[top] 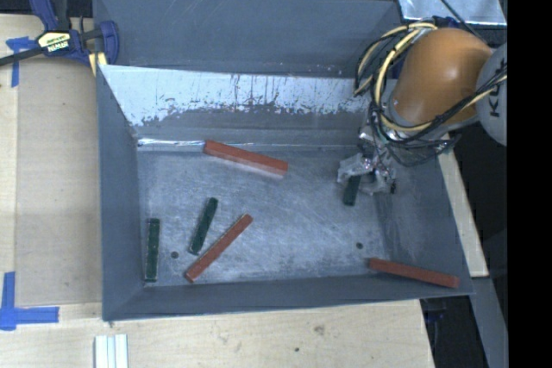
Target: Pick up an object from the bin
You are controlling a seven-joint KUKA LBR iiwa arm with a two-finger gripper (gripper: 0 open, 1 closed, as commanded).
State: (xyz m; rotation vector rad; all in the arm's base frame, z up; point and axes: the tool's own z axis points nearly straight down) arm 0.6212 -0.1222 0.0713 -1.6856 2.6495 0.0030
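Grey metal bin (259, 39), sloped walls, scuffed floor; gripper (366, 175) hangs low in the back-right part, near the right wall, under the orange wrist cover (435, 77) with looped cables; short dark green stick (350, 195), narrow and flat, sits at the gripper's lower tip, touching it or just under it; can't tell whether the gripper is spread or pinching it; dark lettering on the white arm casing (498, 103) is cut off, unreadable; long red-brown stick (246, 159) by the back wall, well left of the gripper; red stick (412, 272) along the front-right edge; front-left group: green stick (203, 225), green stick by the left wall (153, 249), slanted red stick (218, 247); floor's middle bare.
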